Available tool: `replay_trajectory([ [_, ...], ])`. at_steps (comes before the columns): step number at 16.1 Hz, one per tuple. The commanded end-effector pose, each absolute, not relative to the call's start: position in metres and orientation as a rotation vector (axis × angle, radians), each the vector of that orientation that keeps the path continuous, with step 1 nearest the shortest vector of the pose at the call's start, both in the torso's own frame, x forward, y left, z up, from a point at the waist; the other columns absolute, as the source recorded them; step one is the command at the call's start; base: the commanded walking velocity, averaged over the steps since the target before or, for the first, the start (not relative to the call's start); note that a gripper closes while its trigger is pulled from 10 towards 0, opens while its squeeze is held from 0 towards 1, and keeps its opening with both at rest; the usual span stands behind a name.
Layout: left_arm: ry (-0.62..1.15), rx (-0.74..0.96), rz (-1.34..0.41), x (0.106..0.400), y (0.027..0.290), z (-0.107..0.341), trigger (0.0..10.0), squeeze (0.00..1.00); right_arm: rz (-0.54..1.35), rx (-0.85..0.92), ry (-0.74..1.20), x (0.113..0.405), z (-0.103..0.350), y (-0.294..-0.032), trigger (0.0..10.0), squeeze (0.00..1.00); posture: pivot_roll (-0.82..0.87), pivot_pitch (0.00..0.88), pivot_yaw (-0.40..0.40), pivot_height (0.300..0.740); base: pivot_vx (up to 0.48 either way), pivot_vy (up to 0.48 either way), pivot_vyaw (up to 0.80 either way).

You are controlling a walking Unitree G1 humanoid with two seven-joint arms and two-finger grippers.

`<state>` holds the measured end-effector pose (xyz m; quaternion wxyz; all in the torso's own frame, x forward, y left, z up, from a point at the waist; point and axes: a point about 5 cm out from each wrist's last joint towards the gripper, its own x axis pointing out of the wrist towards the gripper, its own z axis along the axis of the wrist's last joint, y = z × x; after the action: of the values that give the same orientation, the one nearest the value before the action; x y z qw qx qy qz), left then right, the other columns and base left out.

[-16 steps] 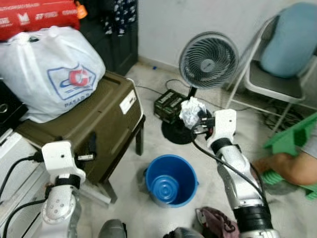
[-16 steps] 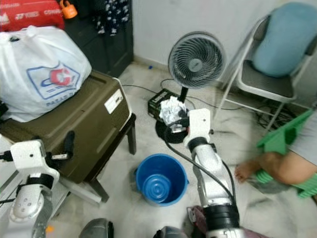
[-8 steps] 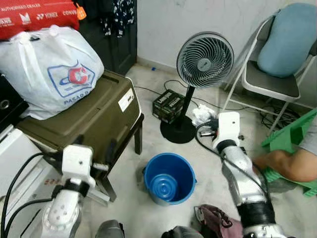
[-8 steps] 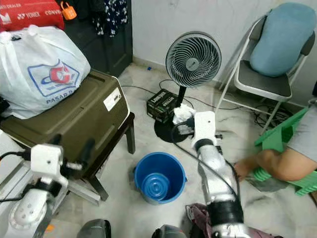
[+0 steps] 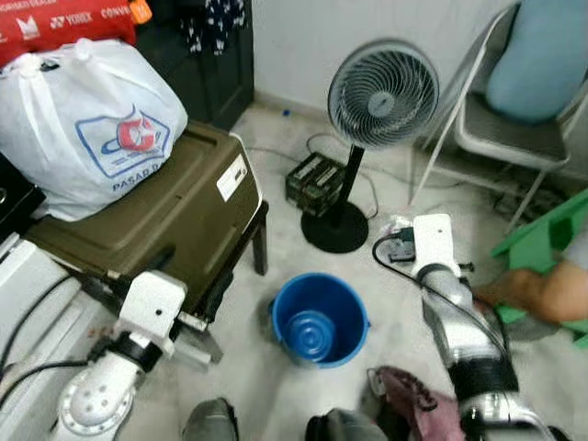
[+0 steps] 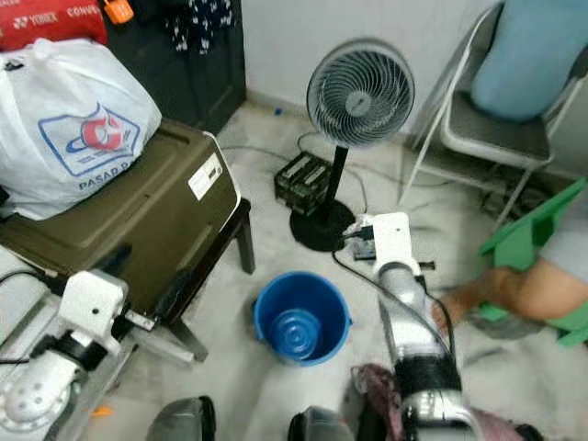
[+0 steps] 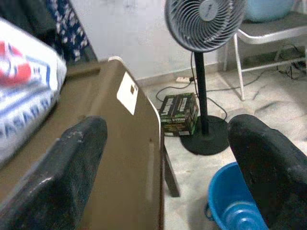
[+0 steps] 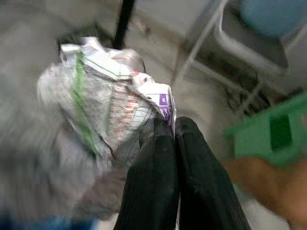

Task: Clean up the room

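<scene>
My right gripper (image 8: 173, 125) is shut on a crumpled white wrapper (image 8: 110, 100) with green and red print. In the eye views it hangs low, right of the fan's base, and the wrapper (image 5: 396, 226) peeks out just past the wrist. A round blue bucket (image 5: 320, 317) stands on the floor to the lower left of that gripper, empty. My left gripper (image 7: 168, 129) is open beside the brown case (image 5: 156, 220), with nothing between its fingers.
A standing fan (image 5: 381, 96) and a dark carton (image 5: 314, 182) sit behind the bucket. A white plastic bag (image 5: 87, 124) rests on the brown case. At the right are a folding chair (image 5: 514, 129), a green stool (image 5: 547, 243) and a person's leg (image 5: 542, 294). A maroon cloth (image 5: 413, 404) lies near my feet.
My right gripper has carried the wrapper down and to the right, from in front of the fan to beside its base. The left arm has swung to the right. The camera has tilted slightly.
</scene>
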<state>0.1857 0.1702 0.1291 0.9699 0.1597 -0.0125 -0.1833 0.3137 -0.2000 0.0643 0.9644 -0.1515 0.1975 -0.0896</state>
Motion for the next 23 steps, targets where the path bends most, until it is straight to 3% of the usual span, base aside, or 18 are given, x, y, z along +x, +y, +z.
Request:
replay_trajectory([
  [1, -0.022, 0.335, -0.379, 0.183, 0.168, 0.132, 10.0, 0.0, -0.191, -0.307, 0.464, 0.31, 0.053, -0.203, 10.0, 0.0, 0.12, 0.21, -0.024, 0.74, 0.0, 0.0, 0.0],
  [4, 0.017, 0.343, -0.355, 0.163, 0.173, 0.136, 10.0, 0.0, -0.156, -0.323, 0.491, 0.31, 0.045, -0.197, 10.0, 0.0, 0.19, 0.256, 0.011, 0.74, 0.0, 0.0, 0.0],
  [11, 0.114, 0.441, -0.337, 0.138, 0.204, 0.156, 10.0, 0.0, -0.023, -0.242, 0.492, 0.332, 0.041, -0.132, 10.0, 0.0, 0.35, 0.319, 0.125, 0.74, 0.0, 0.0, 0.0],
  [16, 0.119, 0.45, -0.378, 0.142, 0.203, 0.164, 10.0, 0.0, -0.164, -0.207, 0.582, 0.328, 0.029, -0.143, 10.0, 0.0, 0.35, 0.325, 0.141, 0.74, 0.0, 0.0, 0.0],
  [23, 0.129, 0.431, -0.385, 0.143, 0.2, 0.163, 10.0, 0.0, -0.207, -0.161, 0.568, 0.331, 0.03, -0.154, 10.0, 0.0, 0.34, 0.323, 0.134, 0.74, 0.0, 0.0, 0.0],
])
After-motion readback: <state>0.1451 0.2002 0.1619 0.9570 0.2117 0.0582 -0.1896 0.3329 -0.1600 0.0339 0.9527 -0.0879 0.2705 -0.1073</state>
